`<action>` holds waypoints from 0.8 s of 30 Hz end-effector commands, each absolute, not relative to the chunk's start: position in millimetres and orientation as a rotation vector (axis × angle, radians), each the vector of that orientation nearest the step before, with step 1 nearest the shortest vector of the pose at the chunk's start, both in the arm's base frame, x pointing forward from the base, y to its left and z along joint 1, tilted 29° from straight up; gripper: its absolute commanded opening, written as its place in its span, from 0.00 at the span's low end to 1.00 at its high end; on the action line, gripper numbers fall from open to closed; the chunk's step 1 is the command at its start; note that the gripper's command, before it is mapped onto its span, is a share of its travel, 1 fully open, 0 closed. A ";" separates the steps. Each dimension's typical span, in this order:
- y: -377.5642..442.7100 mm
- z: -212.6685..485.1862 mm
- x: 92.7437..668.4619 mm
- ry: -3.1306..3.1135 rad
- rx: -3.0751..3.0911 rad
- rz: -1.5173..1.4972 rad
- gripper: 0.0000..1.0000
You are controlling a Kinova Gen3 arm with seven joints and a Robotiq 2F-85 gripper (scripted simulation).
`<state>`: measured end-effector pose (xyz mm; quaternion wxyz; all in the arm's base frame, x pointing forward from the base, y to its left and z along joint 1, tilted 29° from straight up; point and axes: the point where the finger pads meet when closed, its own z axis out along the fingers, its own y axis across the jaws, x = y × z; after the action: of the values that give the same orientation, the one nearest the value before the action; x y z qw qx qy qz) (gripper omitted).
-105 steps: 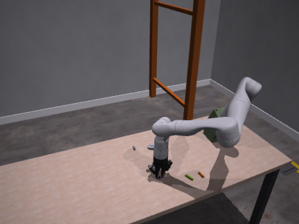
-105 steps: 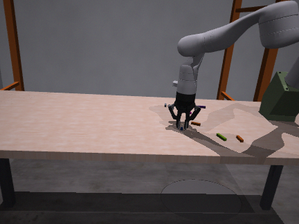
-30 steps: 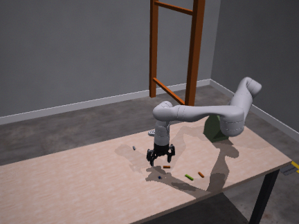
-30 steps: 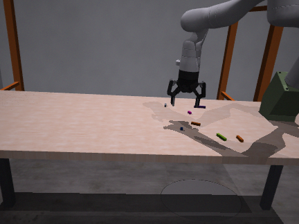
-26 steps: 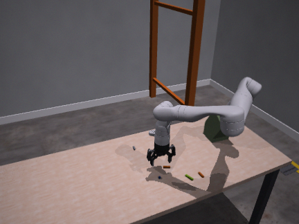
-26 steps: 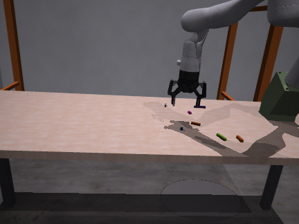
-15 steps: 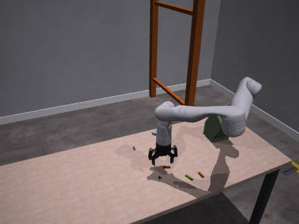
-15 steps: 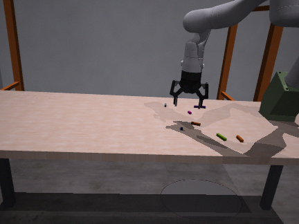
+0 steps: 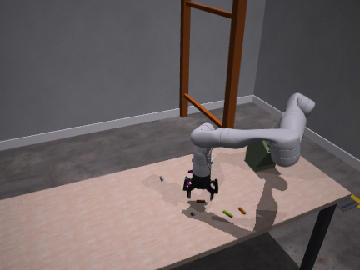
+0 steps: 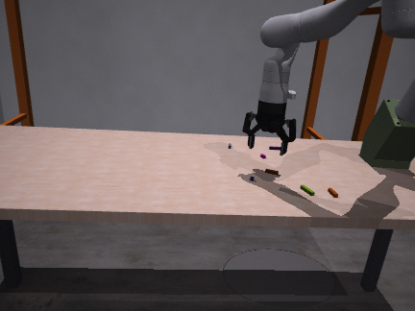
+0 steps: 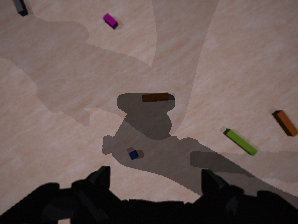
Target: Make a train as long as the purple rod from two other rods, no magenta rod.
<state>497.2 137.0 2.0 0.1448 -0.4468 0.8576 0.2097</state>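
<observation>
- Right now jaws (image 10: 268, 140) hang wide open above the tabletop (image 10: 96, 163), nothing between them.
- Purple rod (image 10: 275, 148) lies flat at the far side, just by one fingertip in exterior view.
- Orange rod in shadow (image 11: 155, 97) sits below the jaws; blue rod (image 11: 133, 155) near it, apart.
- Lime rod (image 11: 240, 141) & 2nd orange rod (image 11: 285, 122) lie off to one side, not touching.
- Magenta rod (image 11: 110, 20) and grey rod (image 11: 20, 6) lie farther out, well apart.
</observation>
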 end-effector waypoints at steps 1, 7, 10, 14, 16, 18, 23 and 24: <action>142.2 4.0 493.7 2.547 -1.162 0.623 1.00; 149.0 4.0 483.4 2.688 -0.902 0.672 1.00; 150.2 4.0 481.5 2.711 -0.854 0.680 1.00; 154.9 4.1 473.8 2.796 -0.653 0.712 1.00; 157.2 4.1 469.8 2.835 -0.546 0.726 1.00; 159.5 4.2 465.7 2.871 -0.436 0.740 1.00; 165.0 4.3 455.2 2.944 -0.148 0.770 1.00; 166.1 4.4 453.0 2.956 -0.089 0.776 1.00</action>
<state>457.2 160.5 2.3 0.0524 -0.0727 0.9633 0.2530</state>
